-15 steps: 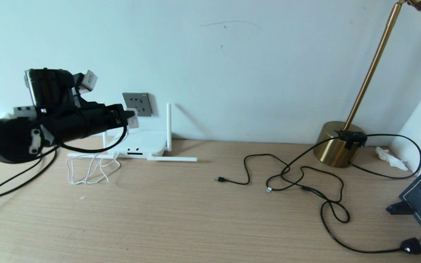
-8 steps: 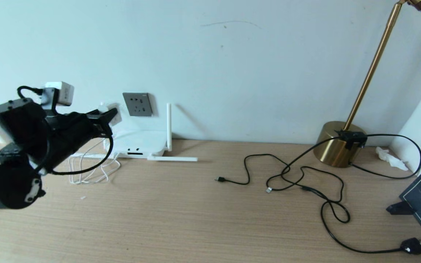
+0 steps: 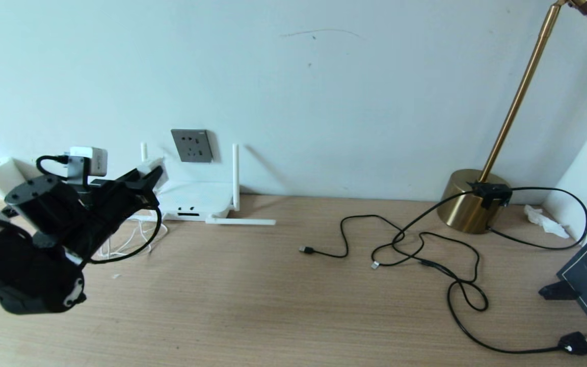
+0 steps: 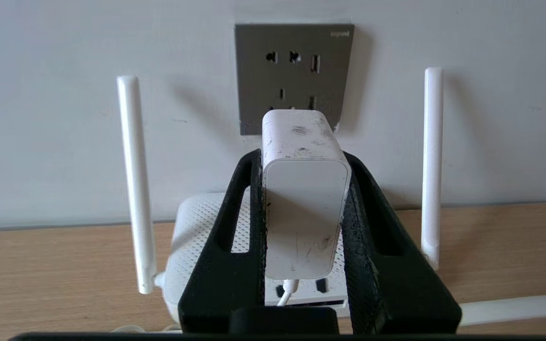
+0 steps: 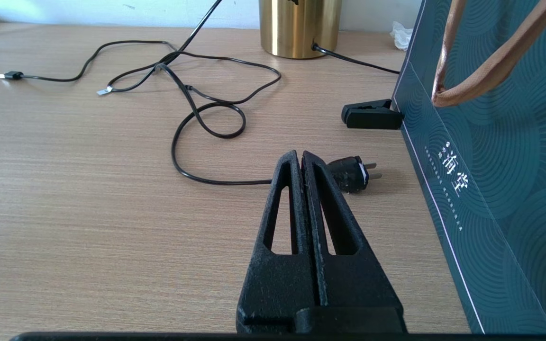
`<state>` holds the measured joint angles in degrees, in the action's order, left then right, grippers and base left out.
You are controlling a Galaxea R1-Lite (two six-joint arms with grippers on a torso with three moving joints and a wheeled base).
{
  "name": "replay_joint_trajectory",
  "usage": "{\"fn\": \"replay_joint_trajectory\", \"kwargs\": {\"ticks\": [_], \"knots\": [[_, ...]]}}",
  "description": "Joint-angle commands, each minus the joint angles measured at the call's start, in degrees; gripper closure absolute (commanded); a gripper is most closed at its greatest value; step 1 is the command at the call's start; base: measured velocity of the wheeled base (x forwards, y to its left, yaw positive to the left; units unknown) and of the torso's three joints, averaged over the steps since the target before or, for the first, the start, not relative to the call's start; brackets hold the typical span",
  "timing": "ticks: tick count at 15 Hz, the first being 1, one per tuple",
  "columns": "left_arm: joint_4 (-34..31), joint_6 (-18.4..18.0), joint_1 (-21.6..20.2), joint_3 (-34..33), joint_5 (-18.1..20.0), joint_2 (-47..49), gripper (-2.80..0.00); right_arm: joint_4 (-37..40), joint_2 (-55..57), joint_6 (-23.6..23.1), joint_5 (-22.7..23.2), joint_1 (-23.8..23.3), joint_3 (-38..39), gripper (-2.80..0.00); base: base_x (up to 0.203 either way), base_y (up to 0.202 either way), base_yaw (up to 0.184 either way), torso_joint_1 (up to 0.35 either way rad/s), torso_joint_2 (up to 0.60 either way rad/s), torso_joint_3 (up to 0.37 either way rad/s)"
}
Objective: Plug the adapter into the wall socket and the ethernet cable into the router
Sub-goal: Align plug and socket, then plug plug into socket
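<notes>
1. My right jaws (image 5: 301, 158) are pressed together on nothing, low over the near right part of the bench (image 5: 88, 199); a black two-pin plug (image 5: 349, 174) lies just past their tips, beside a dark green paper bag (image 5: 491, 166).
2. My left jaws (image 4: 301, 156) are clamped on the adapter (image 4: 304, 189), one finger on each flat side, held in the air at the left of the scene; in the head view the adapter (image 3: 152, 167) shows white at the tip of my left arm.
3. The adapter's thin white cord (image 3: 130, 239) hangs down and lies in loops on the bench, left of centre.
4. Across the middle and right of the bench run black cables; the ethernet cable (image 3: 400, 255) ends in a small clear plug (image 3: 374, 265), well apart from the router.
5. Farther back, the router (image 3: 196, 201) lies flat against the wall with two antennas upright and others lying on the bench; its ports face me.
6. On the wall just above the router is the wall socket (image 4: 294, 78), dark grey, empty, directly beyond the adapter but not touching it.
7. Far right stands a brass lamp base (image 3: 469, 201); far left, a white paper roll (image 3: 0, 176).
</notes>
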<state>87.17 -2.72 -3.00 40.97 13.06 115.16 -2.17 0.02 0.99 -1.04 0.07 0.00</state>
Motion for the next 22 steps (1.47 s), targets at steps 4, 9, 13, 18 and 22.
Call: {"fn": "replay_joint_trajectory", "kwargs": {"ticks": [4, 9, 13, 18, 22], "knots": [[0.5, -0.5, 1.2, 8.6, -2.9, 7.5, 0.0, 0.0, 0.0, 0.0, 0.0, 0.0, 0.6, 0.0, 0.0, 0.0, 0.0, 0.0, 0.0, 0.0], [0.5, -1.3, 2.0, 16.3, -4.4, 12.2, 0.0, 0.0, 0.0, 0.0, 0.0, 0.0, 0.6, 0.0, 0.0, 0.0, 0.0, 0.0, 0.0, 0.0], [0.5, -1.3, 2.9, 22.7, -5.4, 15.4, 0.0, 0.0, 0.0, 0.0, 0.0, 0.0, 0.6, 0.0, 0.0, 0.0, 0.0, 0.0, 0.0, 0.0], [-0.1, -1.3, 4.7, 28.4, -6.5, 18.0, 0.0, -0.1, 0.0, 0.0, 0.0, 0.0, 0.6, 0.0, 0.0, 0.0, 0.0, 0.0, 0.0, 0.0], [-2.1, -1.3, 4.9, 31.4, -6.5, 19.2, 0.0, 0.0, 0.0, 0.0, 0.0, 0.0, 0.6, 0.0, 0.0, 0.0, 0.0, 0.0, 0.0, 0.0]]}}
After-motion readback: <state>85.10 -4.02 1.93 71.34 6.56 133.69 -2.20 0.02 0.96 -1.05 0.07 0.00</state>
